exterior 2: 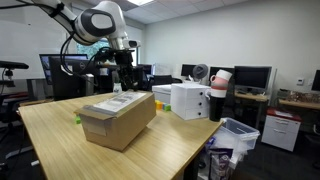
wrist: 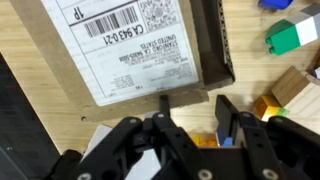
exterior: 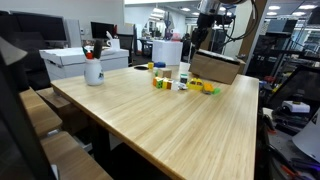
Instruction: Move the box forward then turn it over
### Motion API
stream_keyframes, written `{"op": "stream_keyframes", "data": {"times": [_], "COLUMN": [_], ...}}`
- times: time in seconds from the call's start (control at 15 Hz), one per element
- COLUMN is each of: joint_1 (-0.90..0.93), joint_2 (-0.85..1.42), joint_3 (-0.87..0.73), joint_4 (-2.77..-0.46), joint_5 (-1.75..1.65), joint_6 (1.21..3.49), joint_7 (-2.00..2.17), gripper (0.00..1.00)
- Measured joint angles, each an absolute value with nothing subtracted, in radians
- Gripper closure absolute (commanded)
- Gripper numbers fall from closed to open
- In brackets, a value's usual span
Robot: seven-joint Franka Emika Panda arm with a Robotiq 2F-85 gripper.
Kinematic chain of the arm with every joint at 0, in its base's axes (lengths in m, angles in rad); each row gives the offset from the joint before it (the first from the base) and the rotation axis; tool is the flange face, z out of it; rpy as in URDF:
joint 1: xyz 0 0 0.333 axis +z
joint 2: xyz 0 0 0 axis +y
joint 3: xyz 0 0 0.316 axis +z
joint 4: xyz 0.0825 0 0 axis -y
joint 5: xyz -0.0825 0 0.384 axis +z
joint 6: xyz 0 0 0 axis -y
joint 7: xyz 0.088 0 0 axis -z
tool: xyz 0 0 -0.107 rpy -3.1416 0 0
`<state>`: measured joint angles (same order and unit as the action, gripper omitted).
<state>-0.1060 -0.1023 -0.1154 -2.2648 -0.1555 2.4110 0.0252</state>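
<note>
- Counter [exterior: 170, 130]: long pale wood top; near end cut off by frame.
- Panda arm [exterior 2: 100, 22]: comes in from upper left in an exterior view. Base out of frame.
- Box [exterior 2: 125, 130]: brown cardboard, at the far end of the counter by the arm, flat on its base.
  - Shipping label [wrist: 115, 50] faces up.
  - Long axis seems to run from the near-left corner away toward the arm, skew to the counter edge.
  - Wrist view cuts off its top. A dark strip runs down its right edge; can't tell if flap or shadow.
- White lidded box [exterior 2: 188, 102]: well away from the brown box.
- Pincer [wrist: 195, 118]: hangs over the box's end nearest the arm, by a corner.
  - Jaws stand apart with a gap between; nothing seen clamped.
  - Can't tell whether the tips touch the cardboard.
- White cup [exterior: 93, 70]: holds pens, well apart from the box.
- Toy blocks [exterior: 205, 88]: small coloured cluster near the box, too small to make out.
- Green block [wrist: 285, 37]: clearest of them in the wrist view.
</note>
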Motion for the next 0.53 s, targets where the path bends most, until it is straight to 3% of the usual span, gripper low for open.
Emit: {"op": "stream_keyframes", "data": {"times": [0.2, 0.4, 0.53], "joint_1": [-0.103, -0.106, -0.113], "joint_2": [-0.083, -0.078, -0.076], "joint_3": [-0.115, -0.12, -0.122], "joint_4": [-2.253, -2.243, -2.239], "joint_5": [-0.152, -0.162, -0.199], "joint_6": [2.411, 2.408, 2.398], "joint_7": [0.014, 0.017, 0.053], "gripper": [0.95, 0.98, 0.95]}}
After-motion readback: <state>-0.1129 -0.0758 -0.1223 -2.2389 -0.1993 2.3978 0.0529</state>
